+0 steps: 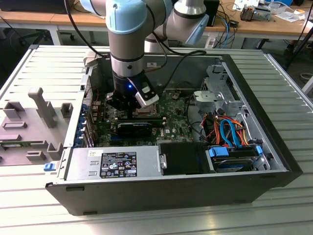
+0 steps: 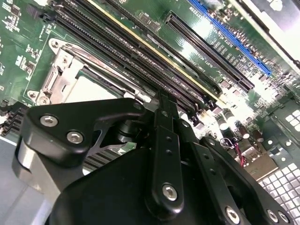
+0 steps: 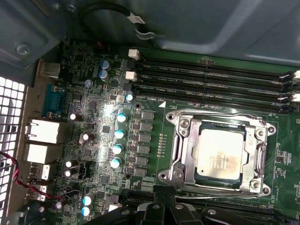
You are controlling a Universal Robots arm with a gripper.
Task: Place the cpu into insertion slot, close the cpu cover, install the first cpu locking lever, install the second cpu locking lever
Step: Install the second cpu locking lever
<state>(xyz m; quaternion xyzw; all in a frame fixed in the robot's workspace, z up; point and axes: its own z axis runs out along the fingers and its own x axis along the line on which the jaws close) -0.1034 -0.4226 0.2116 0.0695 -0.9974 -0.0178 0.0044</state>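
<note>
The cpu [image 3: 220, 152] lies silvery side up in the insertion slot [image 3: 171, 176]. The cpu cover [image 3: 186, 140] is down flat over the chip's edges, with the chip showing through its square window. A thin wire lever [image 3: 225, 197] runs along the socket side nearest my gripper [image 3: 165, 200]. The black fingertips are together right beside that side of the socket. In the second wrist view the gripper [image 2: 161, 101] points at the board next to the socket [image 2: 65, 77] and the cpu [image 2: 89, 89]. In the exterior view the gripper [image 1: 128, 104] is low inside the open computer case [image 1: 264, 122].
Long black memory slots [image 3: 211, 79] run along the socket's far side. Blue-topped capacitors [image 3: 119, 133] and rear port blocks [image 3: 42, 136] stand nearby. A black card [image 1: 137, 128], power supply [image 1: 115, 164] and cabled drive cage [image 1: 230, 134] fill the case. A grey fixture tray [image 1: 34, 122] lies at the exterior view's left.
</note>
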